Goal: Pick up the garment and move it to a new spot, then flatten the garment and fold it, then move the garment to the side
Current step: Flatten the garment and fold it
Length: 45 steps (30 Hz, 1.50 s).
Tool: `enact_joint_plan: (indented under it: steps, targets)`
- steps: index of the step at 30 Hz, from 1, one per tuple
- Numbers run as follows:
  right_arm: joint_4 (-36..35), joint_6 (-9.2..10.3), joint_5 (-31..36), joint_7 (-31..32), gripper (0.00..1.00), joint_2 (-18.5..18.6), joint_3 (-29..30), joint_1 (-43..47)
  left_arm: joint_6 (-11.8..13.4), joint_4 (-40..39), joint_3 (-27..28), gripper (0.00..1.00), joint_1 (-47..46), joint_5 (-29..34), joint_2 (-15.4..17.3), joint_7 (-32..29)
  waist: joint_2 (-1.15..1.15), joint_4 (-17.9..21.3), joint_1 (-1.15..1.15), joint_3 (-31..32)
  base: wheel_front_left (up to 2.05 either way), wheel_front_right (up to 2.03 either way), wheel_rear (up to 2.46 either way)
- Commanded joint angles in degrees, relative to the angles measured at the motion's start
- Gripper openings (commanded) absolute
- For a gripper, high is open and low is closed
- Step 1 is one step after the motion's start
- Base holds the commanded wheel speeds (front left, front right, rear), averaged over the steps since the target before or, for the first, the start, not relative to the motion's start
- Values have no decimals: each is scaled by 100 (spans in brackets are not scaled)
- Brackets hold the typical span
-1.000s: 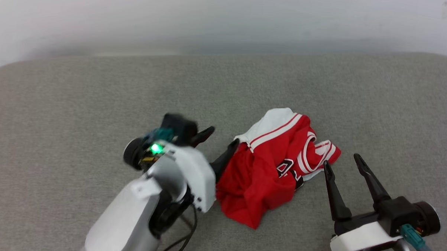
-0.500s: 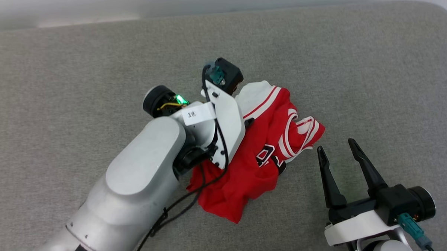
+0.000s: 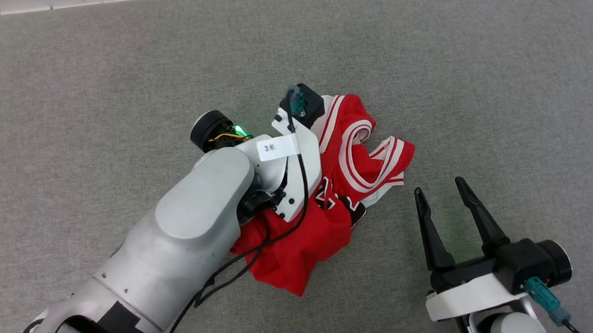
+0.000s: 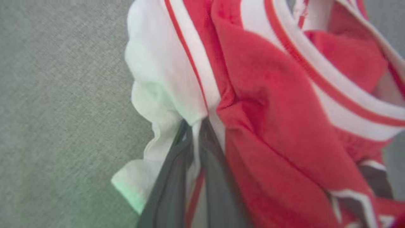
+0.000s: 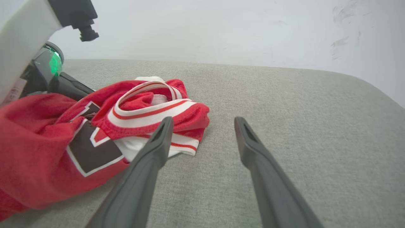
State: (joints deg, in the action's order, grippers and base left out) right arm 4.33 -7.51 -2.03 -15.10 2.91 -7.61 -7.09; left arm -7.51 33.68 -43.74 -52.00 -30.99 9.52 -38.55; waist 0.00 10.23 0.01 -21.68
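Note:
The garment [image 3: 361, 149], a red jersey with white striped trim and a black print, lies crumpled on the grey surface. My left arm reaches over its left side, and the wrist hides the fingers in the head view. In the left wrist view my left gripper [image 4: 194, 123] is shut on a fold of the garment [image 4: 269, 95] at its white sleeve. My right gripper [image 3: 439, 189] stands open just right of the garment, touching nothing. In the right wrist view the right gripper [image 5: 204, 120] points past the striped edge of the garment [image 5: 47, 148].
A grey padded fabric surface [image 3: 132, 57] carries everything, with a pale wall [image 5: 221, 28] behind its far edge. Its rounded far right corner [image 5: 373, 88] shows in the right wrist view. My left arm's white wrist [image 5: 19, 38] rises at that view's left.
The head camera has tilted down. My left gripper has moved onto the garment's white sleeve and closed on it, bunching the cloth. The right gripper stays open beside it.

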Motion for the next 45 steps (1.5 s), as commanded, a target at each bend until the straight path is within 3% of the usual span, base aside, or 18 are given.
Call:
enact_joint_plan:
  steps: [1, 8, 18, 24, 29, 30, 31, 32, 38, 45]
  targets:
    - [11, 4, -2, -10, 100, -5, 26, -57, 10, 135, -17, 0, 47, 1, 83, 38, 0, -35, -1, 23, 0, 0, 0]
    - [57, 4, 115, -10, 100, -5, 104, -24, 199, 344, 417, 0, -121, -87, 90, 1177, 0, -328, -1, 321, 0, 0, 0]
    - [146, 4, 181, -10, 100, -5, 193, 183, 614, 357, 1217, 0, 554, -349, 654, 2723, 0, -875, -1, 817, 0, 0, 0]
    - [196, 4, 164, -10, 100, -5, 165, 240, 565, 250, 1157, 0, 1353, -546, 679, 2777, 0, -1130, -1, 963, 0, 0, 0]
    - [235, 4, 128, -10, 100, -5, 132, 235, 681, 290, 1060, 0, 1862, -624, 594, 2716, 0, -1199, -1, 1064, 0, 0, 0]
    - [243, 4, 123, -10, 100, -5, 128, 241, 707, 293, 1040, 24, 1916, -616, 573, 2749, 0, -1207, -1, 1087, 0, 0, 0]
    - [243, 4, 123, -10, 100, -5, 128, 241, 707, 293, 1040, 24, 1916, -616, 573, 2749, 0, -1207, -1, 1087, 0, 0, 0]
    - [253, 4, 126, -10, 100, -5, 128, 253, 758, 287, 1022, 100, 2020, -584, 556, 2855, 0, -1217, -1, 1120, 0, 0, 0]
    - [262, 4, 156, -10, 100, -5, 187, 317, 846, 42, 1117, 100, 2114, -438, 691, 3557, 0, -1264, -1, 1300, 0, 0, 0]
    - [185, 4, 206, -9, 100, -5, 240, 388, 915, -775, 1228, 100, 2564, 100, 1180, 5164, 0, -1381, -1, 1544, 0, 0, 0]
